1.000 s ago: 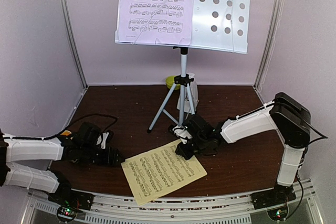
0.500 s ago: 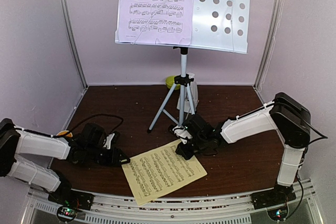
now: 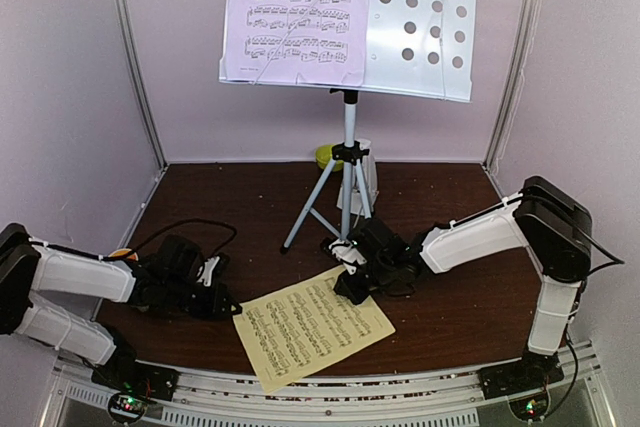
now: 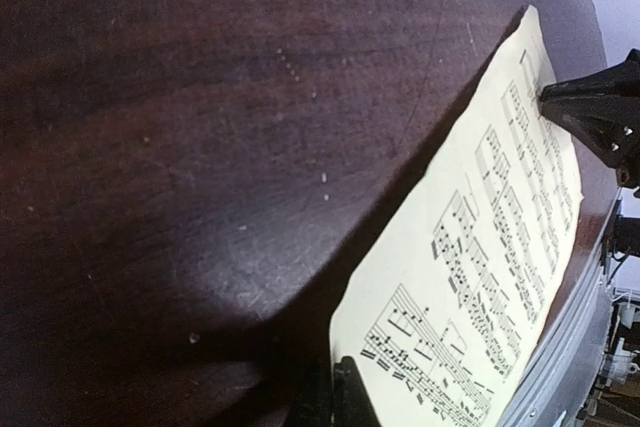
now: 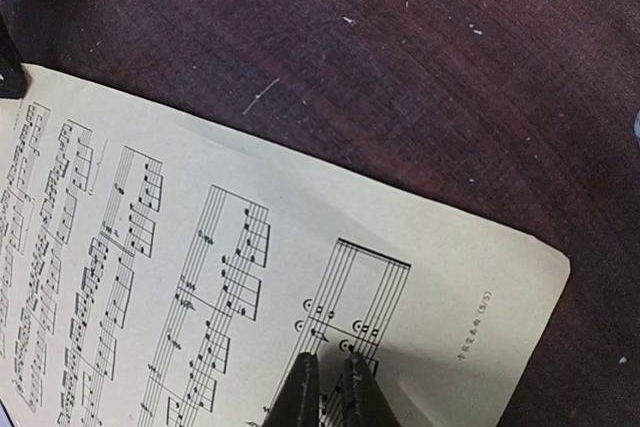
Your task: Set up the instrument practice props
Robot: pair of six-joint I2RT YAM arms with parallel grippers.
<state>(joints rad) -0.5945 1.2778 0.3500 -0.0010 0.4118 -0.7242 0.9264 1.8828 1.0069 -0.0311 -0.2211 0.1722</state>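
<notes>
Top external | yellow page flat, printed staves | left jaws, right jaws pressed together

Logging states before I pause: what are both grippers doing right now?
Left gripper: closed at the yellow page's corner; a pinch cannot be told.
Right gripper: closed, tips down on that page.

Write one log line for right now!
left fingers: shut at yellow page corner | right fingers: tips on that page | lavender page: on stand
</notes>
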